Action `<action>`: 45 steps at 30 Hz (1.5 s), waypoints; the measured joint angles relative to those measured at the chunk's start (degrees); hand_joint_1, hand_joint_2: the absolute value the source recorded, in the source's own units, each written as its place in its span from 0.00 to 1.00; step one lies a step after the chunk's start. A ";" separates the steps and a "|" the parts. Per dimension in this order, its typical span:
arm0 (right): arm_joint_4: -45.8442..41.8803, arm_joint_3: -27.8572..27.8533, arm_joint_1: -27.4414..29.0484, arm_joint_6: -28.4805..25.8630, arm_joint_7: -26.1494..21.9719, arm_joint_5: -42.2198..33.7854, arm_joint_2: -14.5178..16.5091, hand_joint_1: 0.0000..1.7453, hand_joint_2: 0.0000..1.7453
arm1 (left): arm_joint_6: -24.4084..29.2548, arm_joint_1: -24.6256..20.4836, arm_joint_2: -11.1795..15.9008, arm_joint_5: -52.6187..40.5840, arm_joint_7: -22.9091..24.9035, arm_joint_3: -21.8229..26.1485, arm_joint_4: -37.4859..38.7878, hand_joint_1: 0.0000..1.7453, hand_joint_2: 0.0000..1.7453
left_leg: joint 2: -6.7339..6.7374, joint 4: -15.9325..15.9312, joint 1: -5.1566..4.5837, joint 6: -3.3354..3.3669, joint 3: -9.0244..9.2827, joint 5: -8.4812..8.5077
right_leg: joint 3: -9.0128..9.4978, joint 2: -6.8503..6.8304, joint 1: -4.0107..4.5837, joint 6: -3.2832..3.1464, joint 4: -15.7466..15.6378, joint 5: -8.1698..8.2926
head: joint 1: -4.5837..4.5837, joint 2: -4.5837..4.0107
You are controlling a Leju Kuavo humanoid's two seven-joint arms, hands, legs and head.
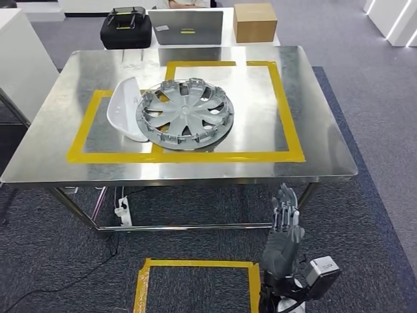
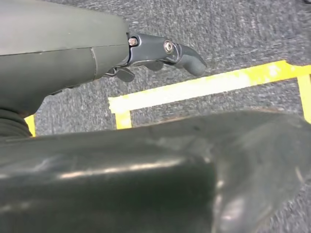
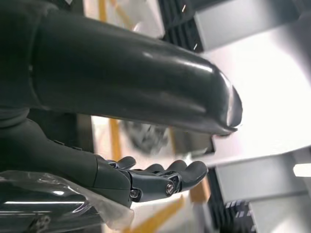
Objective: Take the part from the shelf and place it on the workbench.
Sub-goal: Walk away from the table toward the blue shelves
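Note:
A silver wheel cover (image 1: 186, 112) lies flat on the steel workbench (image 1: 315, 140), inside the yellow tape outline. Its left rim overlaps a white curved plastic part (image 1: 124, 108). My right hand (image 1: 283, 235) hangs below the table's front edge at the right, fingers stretched out and apart, holding nothing. The right wrist view shows the same hand (image 3: 146, 179) with its straight, empty fingers and the wheel cover (image 3: 148, 136) blurred beyond them. In the left wrist view my left hand (image 2: 154, 51) is over the grey carpet with its fingers extended and nothing in them.
A black case (image 1: 126, 27), a grey laptop (image 1: 186, 26) and a cardboard box (image 1: 255, 21) stand behind the workbench. A yellow tape square (image 1: 197, 264) marks the carpet at my feet. A white power strip (image 1: 122, 212) lies under the table. A white cabinet (image 1: 19, 59) stands at the left.

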 joint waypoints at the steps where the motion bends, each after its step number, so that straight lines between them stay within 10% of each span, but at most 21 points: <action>1: 0.35 -1.14 0.56 -1.16 0.30 0.92 0.36 0.00 0.00 | 0.11 0.04 -0.11 -0.02 -0.56 0.03 0.00 0.00 0.00 | -0.02 2.16 0.08 -0.29 -0.57 -2.56 | -0.58 -0.16 -0.07 -0.39 -0.06 0.59 | -0.12 0.00; 4: 3.27 -6.18 1.87 -3.71 0.93 4.92 1.96 0.00 0.00 | 0.32 -0.02 -0.45 0.15 -1.67 0.33 0.00 0.00 0.00 | -0.01 12.42 0.20 -0.78 -2.18 -9.94 | -2.69 -0.50 0.15 -0.81 0.24 2.29 | -0.35 0.00; 6: 7.73 -10.46 1.38 -5.00 0.70 7.86 3.10 0.00 0.00 | 0.14 -0.06 -0.55 0.38 -1.41 0.68 0.00 0.00 0.00 | -0.02 14.52 0.19 -0.62 -0.87 -8.94 | -4.29 -0.57 0.35 -0.80 0.78 3.43 | -0.35 0.00; 10: 16.75 -18.01 -0.36 -5.12 -1.21 9.97 4.93 0.00 0.00 | -0.19 -0.12 -0.65 0.66 -1.03 1.18 0.00 0.00 0.00 | -0.10 0.74 -0.23 0.60 8.67 -5.45 | -7.37 -0.55 0.65 -0.32 2.35 5.01 | -0.29 0.00; 14: 21.98 -21.94 -1.80 -5.13 0.46 12.31 6.34 0.00 0.00 | -0.20 -0.12 -0.84 0.39 0.04 1.50 0.01 0.00 0.00 | 0.06 -2.95 -0.49 1.77 9.22 -5.36 | -8.73 -0.49 0.51 1.00 2.88 5.96 | -0.34 0.01; 18: 40.45 -28.54 -7.92 -0.65 2.40 11.76 4.76 0.00 0.00 | -0.74 -0.24 -0.92 0.99 -0.12 2.18 0.02 0.00 0.00 | 0.55 -3.24 -0.32 3.16 6.16 -2.57 | -11.81 0.14 0.21 2.21 11.68 -3.20 | -0.06 0.00; 20: 51.80 -32.89 -10.55 1.21 3.47 10.40 3.37 0.00 0.00 | -1.45 -0.23 -0.90 2.03 -1.83 2.98 0.02 0.00 0.00 | 0.52 -3.04 -0.43 3.21 4.11 -1.04 | -12.55 0.17 0.11 2.48 17.81 -5.11 | -0.04 0.00; 23: 63.63 -37.68 -12.47 1.75 8.47 9.90 2.01 0.00 0.00 | -1.68 -0.22 -0.85 1.89 -1.14 3.80 0.02 0.00 0.00 | 0.49 -2.25 -0.46 2.79 1.17 0.81 | -7.41 0.17 0.11 2.39 14.67 -0.37 | 0.01 0.00; 26: 70.59 -40.12 -14.12 1.70 12.05 9.94 1.38 0.00 0.00 | -1.41 -0.43 -0.89 1.37 -0.19 3.97 0.02 0.00 0.00 | 0.66 -1.35 -0.65 1.95 -0.44 2.30 | 1.24 0.27 0.28 1.69 2.39 -1.04 | 0.06 0.00; 29: 75.28 -41.74 -15.06 0.44 19.59 10.27 1.36 0.00 0.00 | -1.50 -0.52 -0.98 1.25 -0.19 4.27 0.02 0.00 0.00 | 0.79 -1.27 -0.50 0.99 -0.91 3.58 | 1.42 0.05 0.48 0.45 0.03 -1.21 | 0.09 0.01; 35: 79.82 -43.24 -15.91 -2.31 29.01 12.10 1.51 0.00 0.00 | -0.97 -0.38 -1.12 -0.62 4.67 4.49 0.02 0.00 0.00 | 0.45 13.99 0.02 -0.78 -3.17 -9.43 | -3.30 -0.59 0.50 -1.20 0.52 2.91 | -0.19 0.00; 37: 80.61 -43.25 -16.36 -2.72 31.11 13.11 1.49 0.00 0.00 | -0.93 -0.41 -1.08 -1.11 4.53 4.49 0.02 0.00 0.00 | 0.44 14.28 0.06 -0.70 -0.74 -7.41 | -5.38 -0.65 0.58 -1.09 1.30 4.18 | -0.17 0.00; 41: 81.34 -43.22 -16.92 -3.26 31.96 15.29 1.48 0.00 0.00 | -1.57 -0.58 -0.67 -1.21 1.76 4.49 0.01 0.00 0.00 | 0.18 -0.57 -0.18 0.30 9.86 -6.02 | -8.72 -0.59 0.69 -0.33 2.93 6.12 | -0.11 0.01; 45: 81.90 -42.87 -17.27 -3.06 31.57 17.53 1.34 0.00 0.00 | -2.04 -0.73 -0.36 -0.81 -0.01 4.55 0.01 0.00 0.00 | 0.29 -2.87 -0.43 2.01 9.32 -5.05 | -9.77 -0.44 0.41 0.98 3.29 6.78 | -0.56 0.01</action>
